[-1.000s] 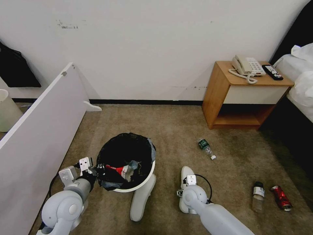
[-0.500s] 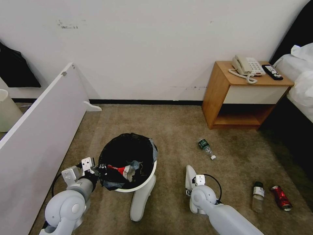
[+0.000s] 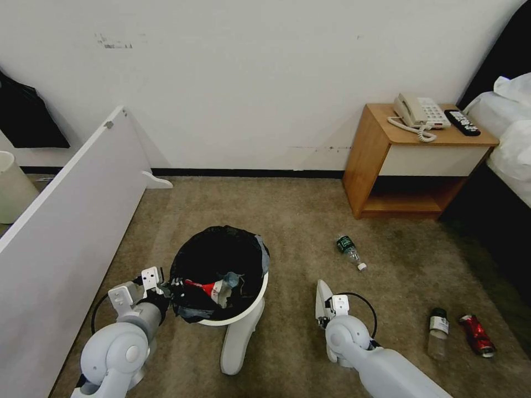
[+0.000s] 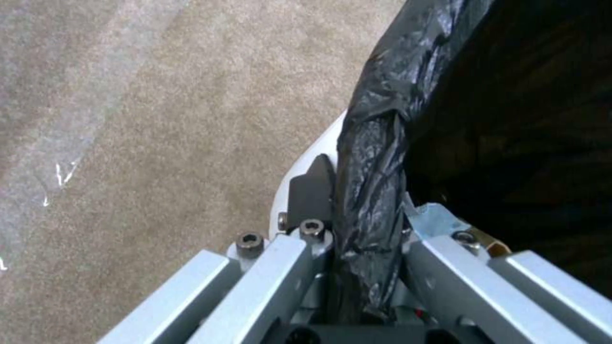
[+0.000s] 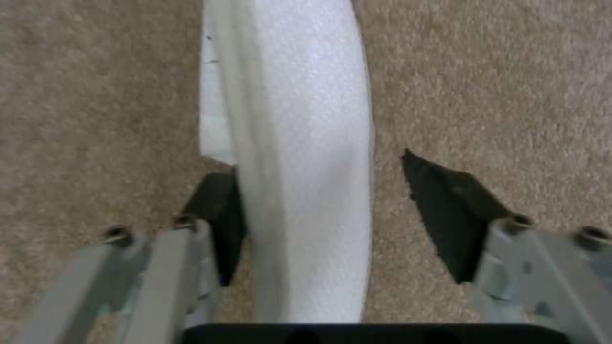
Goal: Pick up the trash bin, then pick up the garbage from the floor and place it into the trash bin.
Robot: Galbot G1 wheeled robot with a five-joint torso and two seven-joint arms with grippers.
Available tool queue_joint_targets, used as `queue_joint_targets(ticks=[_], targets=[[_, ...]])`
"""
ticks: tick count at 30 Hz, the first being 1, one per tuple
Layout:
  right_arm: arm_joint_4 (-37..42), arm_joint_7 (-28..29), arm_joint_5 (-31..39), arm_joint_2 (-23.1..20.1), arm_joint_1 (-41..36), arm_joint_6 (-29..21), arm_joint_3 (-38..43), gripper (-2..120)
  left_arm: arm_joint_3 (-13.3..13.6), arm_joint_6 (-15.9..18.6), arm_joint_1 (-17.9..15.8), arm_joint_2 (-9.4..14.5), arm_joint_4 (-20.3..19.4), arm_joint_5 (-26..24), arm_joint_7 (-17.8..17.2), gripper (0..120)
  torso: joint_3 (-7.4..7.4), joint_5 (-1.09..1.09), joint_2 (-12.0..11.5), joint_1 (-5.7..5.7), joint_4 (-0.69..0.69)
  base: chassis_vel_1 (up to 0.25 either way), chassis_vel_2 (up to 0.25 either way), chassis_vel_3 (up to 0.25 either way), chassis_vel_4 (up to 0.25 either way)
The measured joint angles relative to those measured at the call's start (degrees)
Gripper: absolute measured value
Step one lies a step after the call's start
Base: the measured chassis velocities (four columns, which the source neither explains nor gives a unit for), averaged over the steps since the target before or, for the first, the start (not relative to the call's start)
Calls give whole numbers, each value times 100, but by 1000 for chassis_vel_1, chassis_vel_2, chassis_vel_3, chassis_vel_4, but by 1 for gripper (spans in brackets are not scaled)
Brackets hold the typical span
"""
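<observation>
- While the left gripper pinches the bin rim w/ its black liner, the bin sits tilted off the carpet.
- Right gripper: fingers spread around 1 white slipper, left pad touching.
- Step: grabbing slipper. Next, I'd judge: squeeze, lift, carry to bin.

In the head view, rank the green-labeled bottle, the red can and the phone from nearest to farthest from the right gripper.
From the right gripper, astride a white slipper:
1. Green-labeled bottle, on the carpet ahead.
2. Red can, on the carpet far to its right.
3. Phone, on the nightstand by the wall.
</observation>
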Motion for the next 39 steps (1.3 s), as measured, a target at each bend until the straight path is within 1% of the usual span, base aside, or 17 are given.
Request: queue_joint_targets(ticks=[2, 3, 4, 5, 7, 8, 10, 11, 12, 14, 22, 28, 30, 33, 36, 37, 39], targets=[[-36, -50, -10, 29, 11, 17, -10, 47, 1, -1, 1, -4, 9, 14, 0, 1, 0, 0, 0, 0, 0, 0, 0, 0, 0], [-36, -50, -10, 29, 11, 17, -10, 47, 1, -1, 1, -4, 9, 14, 0, 1, 0, 0, 0, 0, 0, 0, 0, 0, 0], [-68, -84, -21, 51, 23, 33, -10, 41, -2, -2, 5, -4, 9, 16, -1, 1, 0, 1, 0, 0, 0, 0, 0, 0, 0], [-68, -84, -21, 51, 23, 33, -10, 41, -2, -2, 5, -4, 9, 16, -1, 1, 0, 1, 0, 0, 0, 0, 0, 0, 0], [-80, -105, -24, 90, 62, 54, -17, 28, -28, -2, 21, 11, 8, 16, -1, 1, 0, 0, 0, 0, 0, 0, 0, 0, 0], [-80, -105, -24, 90, 62, 54, -17, 28, -28, -2, 21, 11, 8, 16, -1, 1, 0, 0, 0, 0, 0, 0, 0, 0, 0], [-79, -105, -23, 110, 86, 64, -30, 19, -41, -2, 21, 15, 7, 17, -1, 1, 0, 0, 0, 0, 1, 0, 0, 0, 0], [-85, -105, -23, 121, 100, 71, -38, 13, -40, -2, 15, 12, 4, 17, -1, 1, 0, 0, 0, 0, 0, 0, 0, 0, 0], [-85, -105, -23, 121, 100, 71, -38, 13, -40, -2, 15, 12, 4, 17, -1, 1, 0, 0, 0, 0, 0, 0, 0, 0, 0], [-84, -115, -23, 111, 104, 79, -41, 3, -34, -2, 13, -2, -1, 18, -1, 1, 0, 1, 0, 0, 0, 0, 0, 0, 0], [90, -135, -19, -47, 51, 94, -2, 2, 46, -2, 59, 6, -3, 106, 15, 1, 0, 0, 0, 0, 1, 0, 0, 0, 0], [710, -114, -19, -419, -113, 103, 171, 2, 197, -2, 19, 123, 50, 131, 29, 1, 0, 1, 0, 0, 0, 0, 0, 0, 0], [1177, -112, -17, -678, -227, 104, 327, 2, 263, 10, -15, 186, 114, 124, 51, 1, 0, 1, 0, 0, 0, 0, 0, 0, 0], [1383, -115, -16, -794, -276, 105, 420, 2, 293, 21, -29, 219, 145, 121, 72, 1, 0, 0, 0, 0, 0, 0, 0, 0, 0], [2099, -271, -18, -1271, -453, 123, 879, 2, 393, 52, -76, 338, 219, 111, 116, 1, 0, 2, 0, 0, 0, 0, 0, 0, 0], [2099, -271, -18, -1271, -453, 123, 879, 2, 393, 52, -76, 338, 219, 111, 116, 1, 0, 2, 0, 0, 0, 0, 0, 0, 0], [2613, -463, -19, -1646, -516, 192, 1219, 2, 460, 83, -131, 419, 253, 77, 130, 1, 0, 1, 0, 0, 0, 0, 0, 0, 0]])
